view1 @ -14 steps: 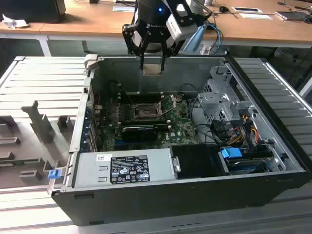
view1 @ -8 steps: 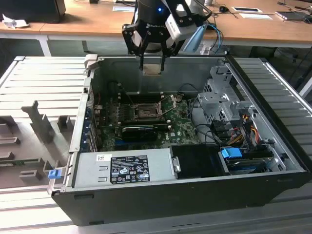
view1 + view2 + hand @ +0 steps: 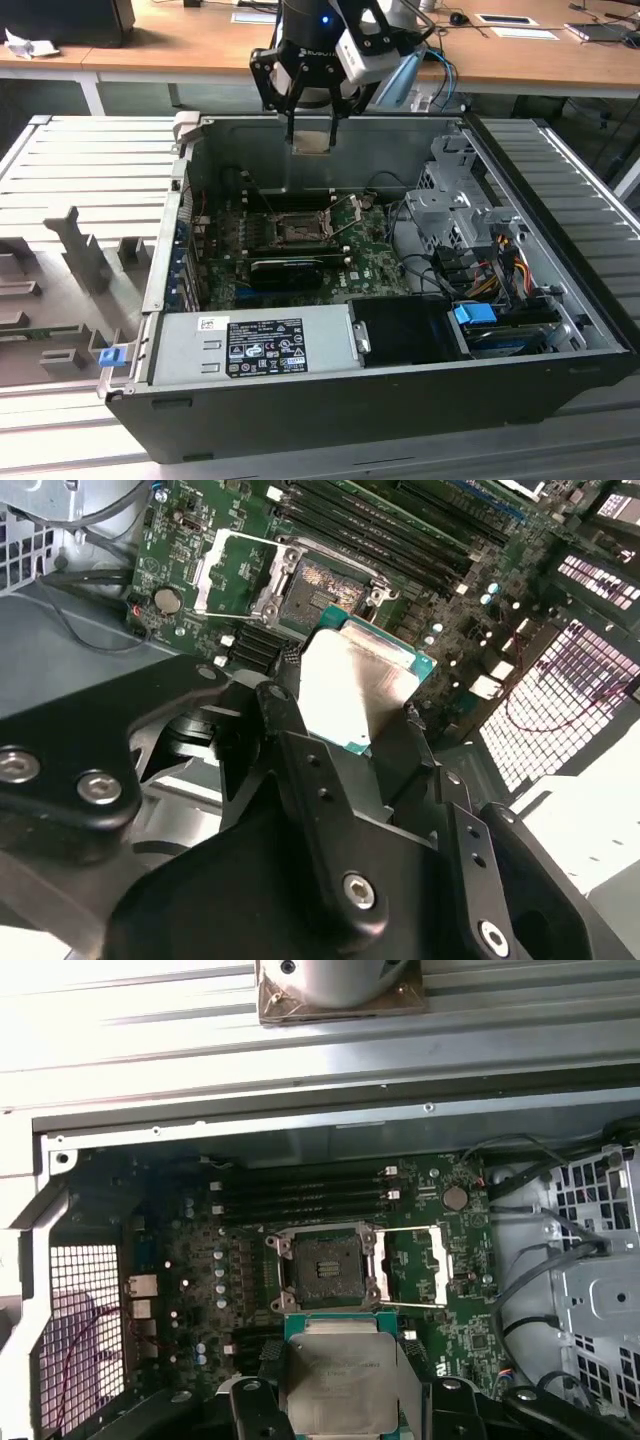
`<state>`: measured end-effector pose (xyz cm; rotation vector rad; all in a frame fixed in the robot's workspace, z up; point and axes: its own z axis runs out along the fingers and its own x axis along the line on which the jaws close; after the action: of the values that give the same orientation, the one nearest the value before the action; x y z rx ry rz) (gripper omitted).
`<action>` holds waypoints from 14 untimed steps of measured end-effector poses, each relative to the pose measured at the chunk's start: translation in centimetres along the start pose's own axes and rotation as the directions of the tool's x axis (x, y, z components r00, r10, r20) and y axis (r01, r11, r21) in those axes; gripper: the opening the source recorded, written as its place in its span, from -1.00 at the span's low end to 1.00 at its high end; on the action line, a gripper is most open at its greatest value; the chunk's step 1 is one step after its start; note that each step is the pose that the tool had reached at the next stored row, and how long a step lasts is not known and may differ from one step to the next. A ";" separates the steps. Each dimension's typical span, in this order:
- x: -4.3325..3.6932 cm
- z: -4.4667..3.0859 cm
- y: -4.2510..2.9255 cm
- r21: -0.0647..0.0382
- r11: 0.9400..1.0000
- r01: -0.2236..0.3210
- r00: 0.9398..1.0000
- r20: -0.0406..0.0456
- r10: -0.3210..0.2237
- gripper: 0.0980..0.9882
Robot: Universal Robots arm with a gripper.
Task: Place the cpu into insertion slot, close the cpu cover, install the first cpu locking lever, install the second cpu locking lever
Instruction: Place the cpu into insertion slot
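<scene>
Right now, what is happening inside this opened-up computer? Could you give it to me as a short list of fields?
Held: pale silver flat square chip
Claw: black claw, shut on the chip, above the open black computer case
Socket: square dark socket with silvery rim, bare, on the green circuit board
Cover: thin silvery metal frame, flipped open beside the socket
Chip in socket: not yet

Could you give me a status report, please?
Gripper jaws shut on pale silvery square cpu. Dark metal-rimmed square insertion slot below, empty. Silvery frame cpu cover open, nothing obstructing.
</scene>
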<state>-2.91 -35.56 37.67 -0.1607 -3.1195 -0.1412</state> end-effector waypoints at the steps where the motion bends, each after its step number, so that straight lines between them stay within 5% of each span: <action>1: 0.00 0.01 0.00 0.000 1.000 -0.022 1.000 0.002 0.022 -0.04; 8: 0.01 0.14 -0.02 -0.003 0.992 -0.130 0.991 0.011 0.130 -0.04; 14: -0.01 0.76 -0.07 0.000 0.989 -0.148 0.989 0.014 0.148 -0.04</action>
<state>-2.92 -35.55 36.91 -0.3937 -3.1063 -0.1364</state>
